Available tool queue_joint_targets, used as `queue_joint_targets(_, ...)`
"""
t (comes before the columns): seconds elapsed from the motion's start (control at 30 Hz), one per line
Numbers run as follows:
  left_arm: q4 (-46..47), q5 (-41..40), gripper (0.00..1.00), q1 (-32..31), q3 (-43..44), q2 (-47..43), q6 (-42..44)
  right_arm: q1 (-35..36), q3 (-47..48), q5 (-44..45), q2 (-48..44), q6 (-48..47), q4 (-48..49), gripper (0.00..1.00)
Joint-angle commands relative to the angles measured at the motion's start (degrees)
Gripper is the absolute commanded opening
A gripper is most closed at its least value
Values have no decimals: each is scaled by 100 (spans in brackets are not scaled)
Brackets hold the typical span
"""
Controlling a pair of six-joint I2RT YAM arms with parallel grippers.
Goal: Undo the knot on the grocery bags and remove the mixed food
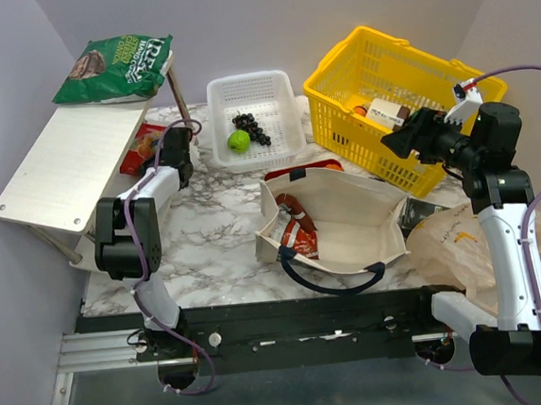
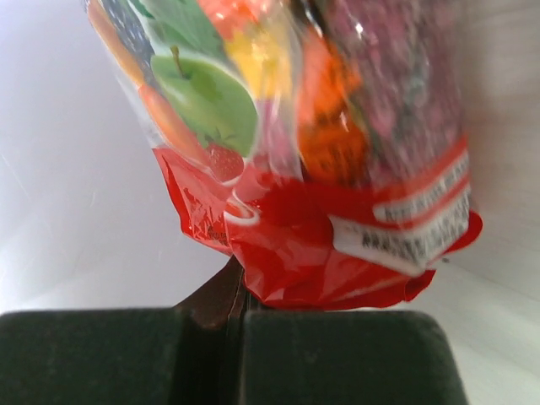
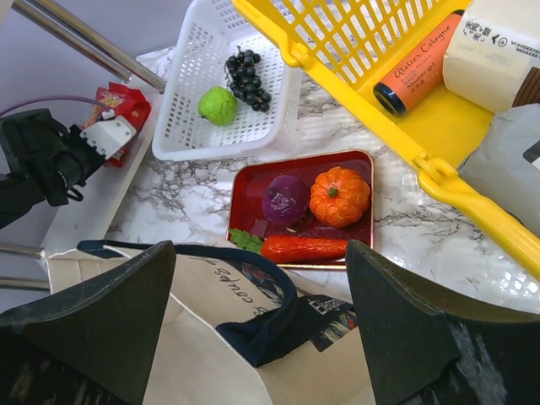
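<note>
One-handed, pinches light, crinkly, likely slippery red plastic snack packet [image 2: 295, 245] by its sealed edge with left fingers [image 2: 126, 354], holds right fingers [image 3: 93, 321] wide.

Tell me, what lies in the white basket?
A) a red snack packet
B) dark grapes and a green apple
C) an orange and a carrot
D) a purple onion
B: the view from above shows dark grapes and a green apple lying inside the white basket.

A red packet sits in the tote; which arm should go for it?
Right. The right claw is open and empty close to the tote; the left claw is shut on another red packet.
</note>
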Motion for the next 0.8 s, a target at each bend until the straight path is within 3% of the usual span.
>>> queue_joint_targets(0.0,-353,-248,0,180,-86,-174,-287,-42,66,-96,5,-5,95,90)
queue_joint_targets(0.13,172,-186,1,180,-579,-324,63,-50,92,-175,146,47,165,90)
queue_joint_targets(0.2,288,-159,21,154,-694,-307,125,-50,84,-193,181,56,182,90)
queue_joint_targets(0.23,332,-177,38,110,-703,-280,82,-50,84,-202,190,39,174,90)
queue_joint_targets(0.3,315,-108,45,57,-729,-341,-32,-42,84,-245,164,-31,182,90)
queue_joint_targets(0.5,8,-71,50,-180,-633,-544,-744,-50,224,-851,137,-567,306,98)
queue_joint_targets(0.77,-1433,-81,58,-549,-264,-877,-1878,-41,663,-1072,479,-761,271,100)
